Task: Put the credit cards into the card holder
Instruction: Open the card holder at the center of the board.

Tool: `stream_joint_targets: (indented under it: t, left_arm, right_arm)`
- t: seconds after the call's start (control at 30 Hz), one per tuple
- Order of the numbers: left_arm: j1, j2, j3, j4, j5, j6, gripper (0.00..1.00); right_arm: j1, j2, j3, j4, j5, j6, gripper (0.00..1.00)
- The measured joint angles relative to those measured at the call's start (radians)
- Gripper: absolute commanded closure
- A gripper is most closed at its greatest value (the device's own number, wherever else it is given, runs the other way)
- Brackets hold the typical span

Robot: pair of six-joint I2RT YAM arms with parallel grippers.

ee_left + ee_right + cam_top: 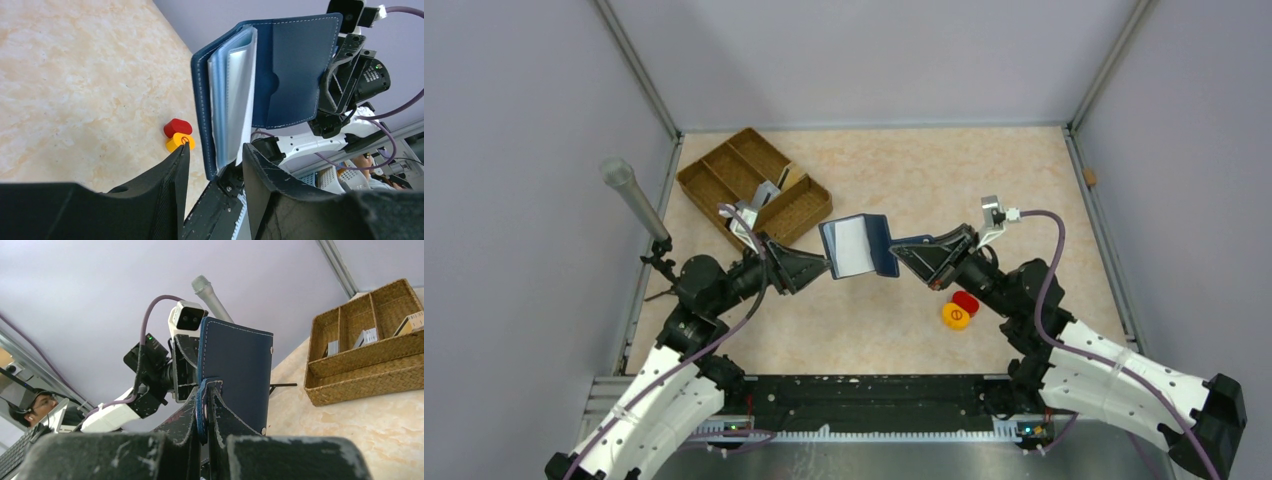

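The navy card holder [881,247] hangs open above the table between the two arms, its pale clear sleeves [235,95] showing. My right gripper [205,390] is shut on the holder's snap tab, with the cover [240,365] rising beyond it. My left gripper [215,150] is open. Its fingers [180,160] stand either side of the holder's near edge [212,165] and do not press on it. In the top view the left gripper [824,266] is at the holder's left side and the right gripper [902,250] at its right. Grey credit cards [367,336] stand in the woven tray.
The brown woven divided tray [714,195] sits at the back left, seen also in the right wrist view [360,375]. A red piece [965,302] and a yellow piece [956,317] lie near the right arm. A grey microphone [632,195] stands at the left wall.
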Motion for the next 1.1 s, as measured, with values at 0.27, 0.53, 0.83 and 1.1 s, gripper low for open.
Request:
stream_joint_targets:
  t: [0.27,0.53,0.83,1.1]
  left_arm:
    - [0.0,0.008,-0.016,0.063,0.013,-0.029,0.57]
    - [0.0,0.061,-0.019,0.093,0.011,-0.05,0.65]
    - [0.0,0.068,-0.033,0.137,0.015,-0.068,0.71]
    - [0.0,0.122,-0.041,0.227,0.057,-0.099,0.7]
  right_arm:
    - [0.0,0.0,0.0,0.006,-0.018,0.005,1.0]
    - [0.0,0.0,0.0,0.023,-0.035,0.019,1.0]
    - [0.0,0.0,-0.008,0.047,-0.048,0.022,1.0]
    - [0.0,0.003,-0.008,0.073,-0.067,0.037,1.0]
